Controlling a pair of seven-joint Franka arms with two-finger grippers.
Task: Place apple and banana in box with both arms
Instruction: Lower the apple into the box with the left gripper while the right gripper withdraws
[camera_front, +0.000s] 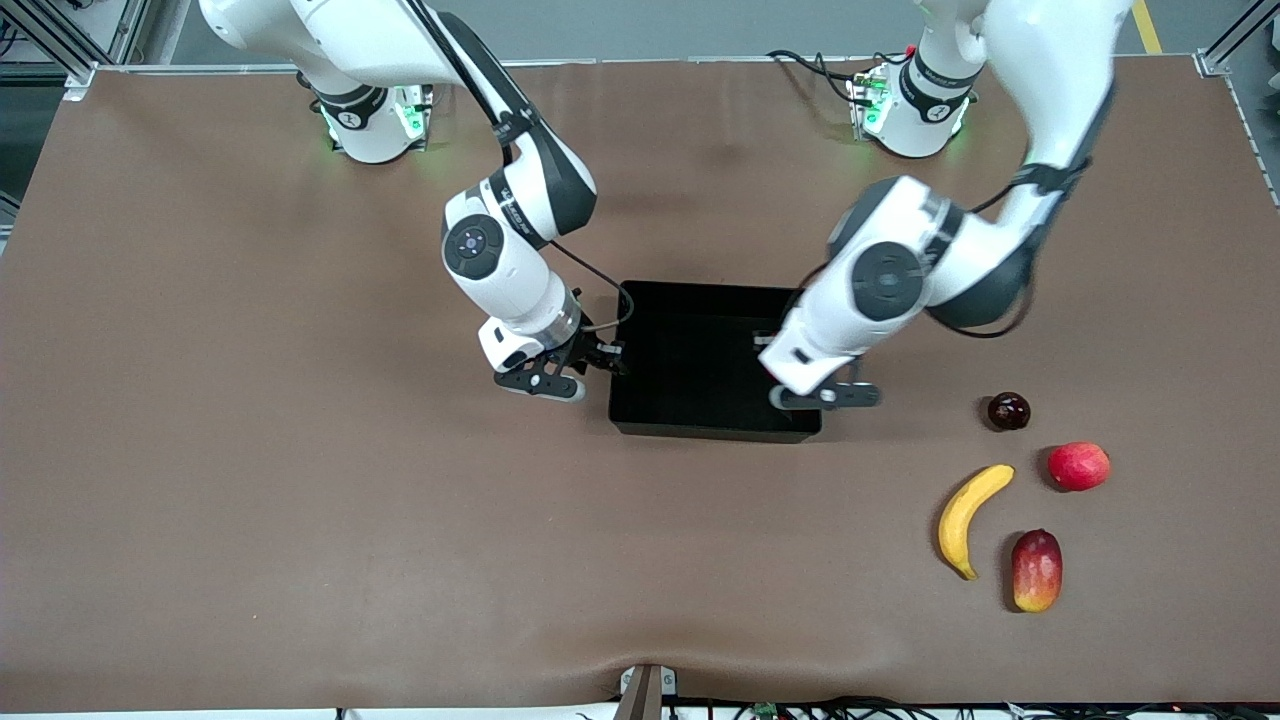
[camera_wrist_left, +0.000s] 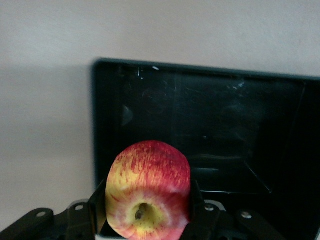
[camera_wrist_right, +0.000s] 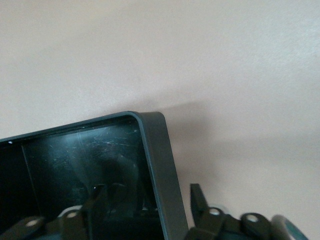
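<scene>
Gripping the apple (camera_wrist_left: 148, 192) between the fingers (camera_wrist_left: 197, 206) of the left end effector (camera_front: 825, 397), stem dimple toward the left wrist camera, jaws narrowed to the fruit's width. Hanging over the box (camera_front: 700, 430) at the rim toward the left arm's end of the desk (camera_front: 300, 500), probably so that a short move inward lets the fruit drop onto the black floor and not onto the wall. Hidden under the hand in the front view, so no telling there how high above the rim. At the right end effector (camera_front: 600, 358), nothing held: jaws spread wide, one finger inside the box wall (camera_wrist_right: 160, 165) and one outside it, at the box's end toward the right arm. Likely placed there to steady the box, though not pinching the wall now. Inside the box, nothing to see but scuffed plastic. On the desk toward the left arm's end, nearer to the front camera than the box, the banana (camera_front: 970, 520), lying flat and not yet picked up. Just beside it, a red-and-yellow oblong fruit (camera_front: 1037, 570) and a pinkish-red round fruit (camera_front: 1078, 466); a little farther from the camera, a small dark maroon fruit (camera_front: 1008, 411). Close company, so little room for fingers around the banana's ends; easier from above its middle. Between banana and box, bare desk only.
</scene>
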